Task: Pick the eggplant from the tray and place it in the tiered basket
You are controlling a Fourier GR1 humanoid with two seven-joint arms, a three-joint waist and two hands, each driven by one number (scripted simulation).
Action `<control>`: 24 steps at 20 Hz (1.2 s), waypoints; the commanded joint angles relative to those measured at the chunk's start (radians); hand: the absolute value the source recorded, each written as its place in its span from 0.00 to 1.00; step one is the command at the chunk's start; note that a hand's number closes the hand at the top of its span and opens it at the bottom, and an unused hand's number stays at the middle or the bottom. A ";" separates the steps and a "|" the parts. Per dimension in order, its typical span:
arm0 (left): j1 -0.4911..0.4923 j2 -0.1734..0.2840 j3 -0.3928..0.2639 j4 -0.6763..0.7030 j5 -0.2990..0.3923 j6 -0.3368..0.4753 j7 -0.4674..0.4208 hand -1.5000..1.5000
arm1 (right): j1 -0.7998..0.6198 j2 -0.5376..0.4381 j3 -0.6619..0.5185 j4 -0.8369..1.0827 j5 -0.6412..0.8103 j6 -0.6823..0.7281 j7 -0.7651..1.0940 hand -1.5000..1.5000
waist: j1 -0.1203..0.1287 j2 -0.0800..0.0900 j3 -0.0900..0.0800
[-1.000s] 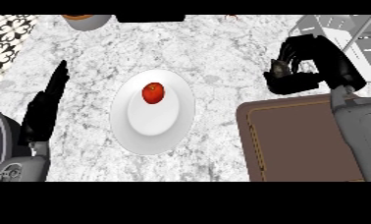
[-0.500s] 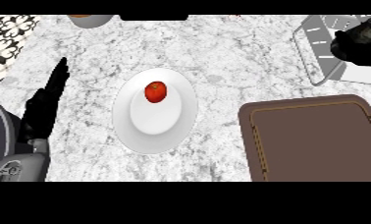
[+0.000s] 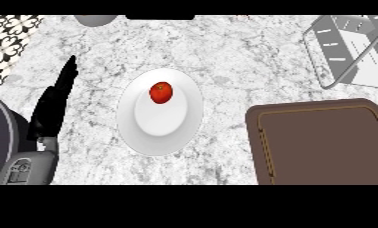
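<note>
On white plate, red fruit

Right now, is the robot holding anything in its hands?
Nothing that shows. The left hand rests open at the counter's left side, holding nothing; the right hand is out of view.

A kitchen: marbled tabletop bearing a white plate, a brown tray and a wire tiered basket.
</note>
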 commanded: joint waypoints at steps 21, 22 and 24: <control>-0.007 -0.029 -0.013 -0.032 -0.019 -0.011 0.010 0.50 | -0.247 -0.160 0.104 0.931 0.468 -0.282 -0.634 1.00 | 0.039 0.012 0.002; -0.002 -0.007 0.003 0.026 -0.010 -0.034 -0.071 0.50 | -0.264 -0.195 0.086 0.968 0.459 -0.256 -0.662 1.00 | 0.037 0.016 0.002; -0.045 -0.058 -0.024 0.022 -0.031 0.009 -0.007 0.50 | -0.264 -0.173 0.081 1.020 0.459 -0.276 -0.714 1.00 | 0.044 0.022 0.004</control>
